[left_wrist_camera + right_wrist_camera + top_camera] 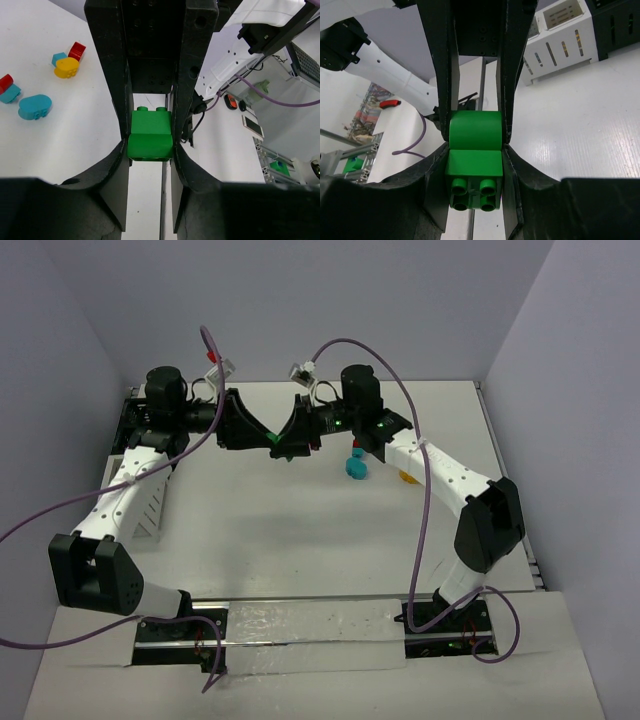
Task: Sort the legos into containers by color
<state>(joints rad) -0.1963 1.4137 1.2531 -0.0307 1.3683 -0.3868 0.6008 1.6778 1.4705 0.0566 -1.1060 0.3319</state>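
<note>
Above table [300, 540], claws [285, 443] half-hide pinched green lego [474, 150].

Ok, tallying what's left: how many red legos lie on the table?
2: a red lego by the yellow piece, another against a cyan piece. Others may be hidden.

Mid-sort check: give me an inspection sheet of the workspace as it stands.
Surface: white table, no spills seen.
Job's things: green legos, two joined pieces, held between the arms; cyan piece, yellow piece and red piece loose on the table; white container and black container side by side, contents hidden.
Clutter: a phone, a red-and-black item and other odds and ends beyond the table's edge.
Grippers: left end effector and right end effector face each other, both shut on the green legos.
Cables: purple cables loop from each wrist, clear of the loose pieces.
Surroundings: plain walls on three sides.
</note>
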